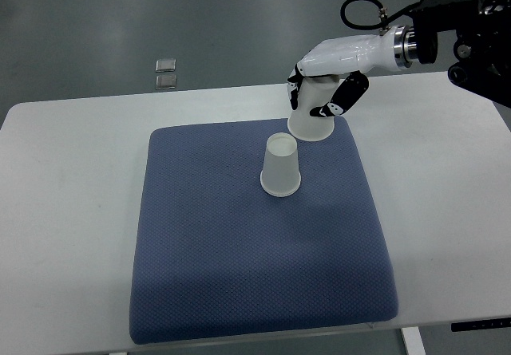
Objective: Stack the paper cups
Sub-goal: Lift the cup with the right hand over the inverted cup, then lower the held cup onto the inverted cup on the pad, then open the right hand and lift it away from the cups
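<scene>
A white paper cup stands upside down near the middle back of the blue mat. My right hand comes in from the upper right and is shut on a second white paper cup, also mouth down, held at the mat's back edge just right of and behind the first cup. The held cup is tilted slightly and its upper part is hidden by my fingers. The two cups are apart. My left arm is out of view.
The mat lies on a white table. Two small metal pieces lie on the grey floor beyond the table's back edge. The table's front edge runs along the bottom of the picture.
</scene>
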